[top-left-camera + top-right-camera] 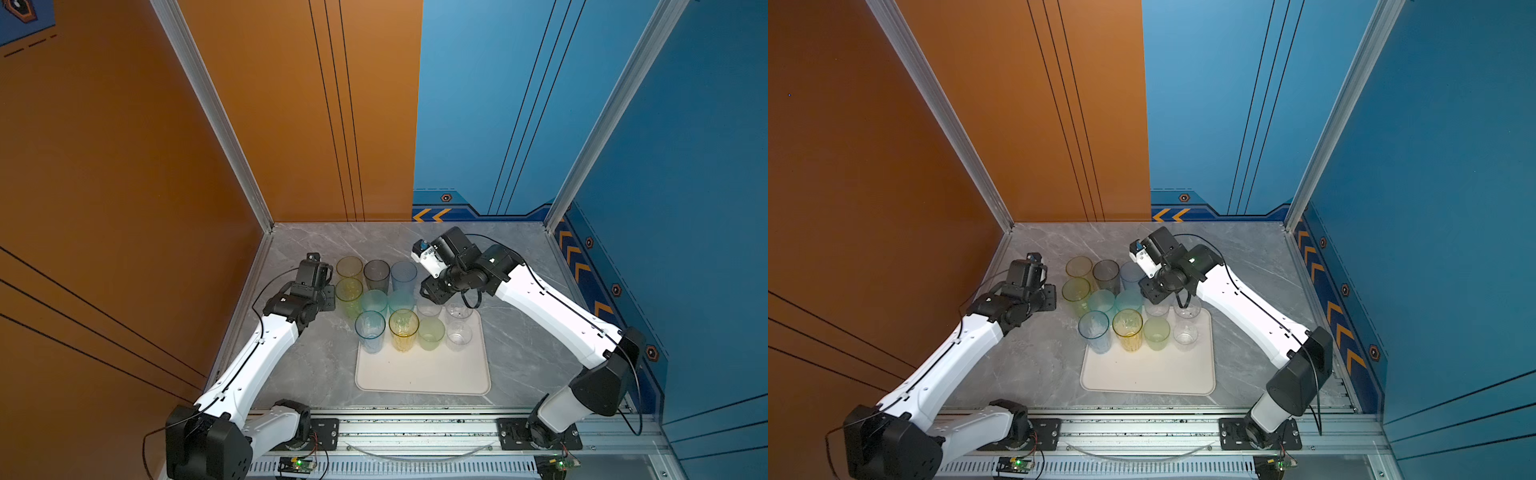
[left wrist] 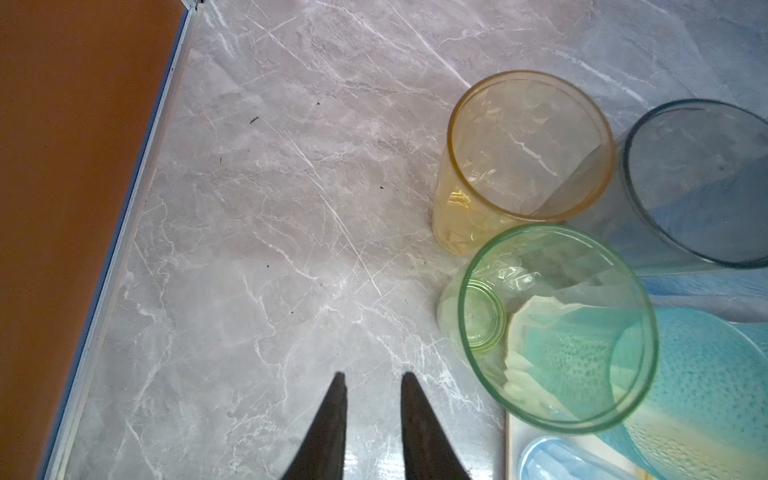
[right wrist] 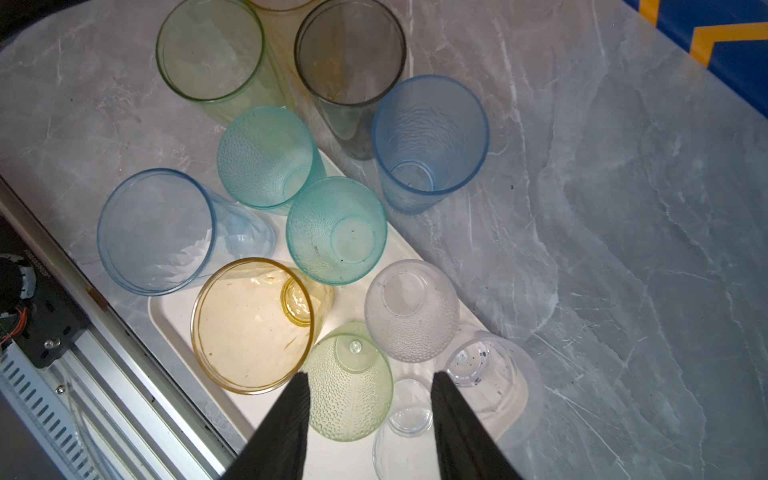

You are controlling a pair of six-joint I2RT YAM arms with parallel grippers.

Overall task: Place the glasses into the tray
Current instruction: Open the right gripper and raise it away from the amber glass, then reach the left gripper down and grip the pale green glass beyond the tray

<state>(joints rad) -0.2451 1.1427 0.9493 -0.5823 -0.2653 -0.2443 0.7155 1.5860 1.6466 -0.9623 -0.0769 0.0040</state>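
The cream-white tray [image 1: 424, 376] holds several glasses at its far end: a tall blue one [image 1: 370, 330], a yellow one [image 1: 403, 328], a pale green one [image 1: 431, 332], teal ones [image 1: 374, 301] and clear ones [image 1: 458, 334]. Behind the tray, on the marble, stand a yellow [image 1: 349, 267], a green [image 1: 349, 291], a smoke-grey [image 1: 376, 274] and a blue glass [image 1: 403, 274]. My left gripper [image 2: 373, 376] hangs open over bare marble beside the green glass [image 2: 557, 328]. My right gripper [image 3: 370, 376] is open and empty above the pale green [image 3: 349, 386] and clear glasses [image 3: 411, 311].
The orange wall and its metal rail [image 2: 124, 216] run close along the left gripper's side. The near half of the tray [image 1: 1148, 374] is bare. A metal rail [image 1: 415, 428] with both arm bases borders the table front.
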